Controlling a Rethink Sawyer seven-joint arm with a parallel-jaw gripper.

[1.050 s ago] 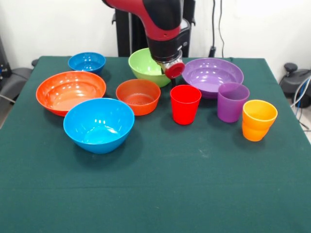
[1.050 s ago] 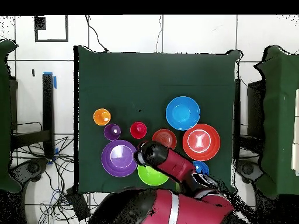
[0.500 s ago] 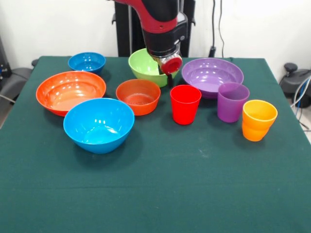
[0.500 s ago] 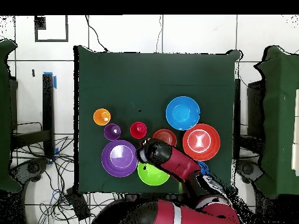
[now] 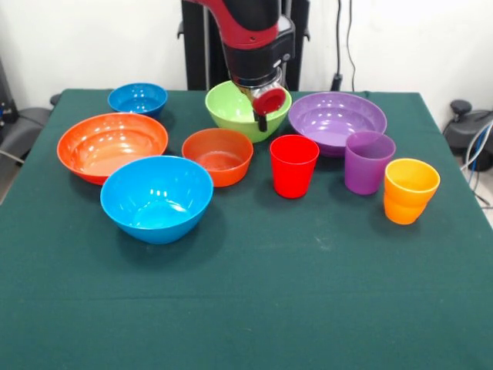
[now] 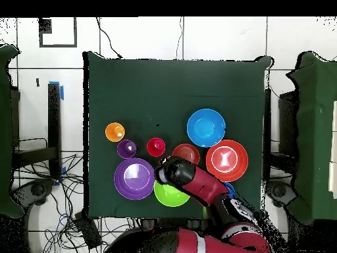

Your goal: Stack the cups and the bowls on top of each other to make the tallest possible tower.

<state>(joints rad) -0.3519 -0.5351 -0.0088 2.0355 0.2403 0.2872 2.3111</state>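
Across the green bench (image 5: 254, 308), nothing is yet stacked; every piece stands singly, so a base for the tower must first be chosen. The wide orange-red bowl (image 5: 112, 145) and wide purple bowl (image 5: 337, 120) are set at opposite sides, the light blue bowl (image 5: 156, 197) nearer the camera. The lime green bowl (image 5: 239, 109) is apparently held at its rim by the end effector (image 5: 262, 123); how far it is closed cannot be told. The small orange bowl (image 5: 218, 154), dark blue bowl (image 5: 137, 99), and the red (image 5: 293, 165), purple (image 5: 368, 161) and orange (image 5: 410, 190) cups are left untouched.
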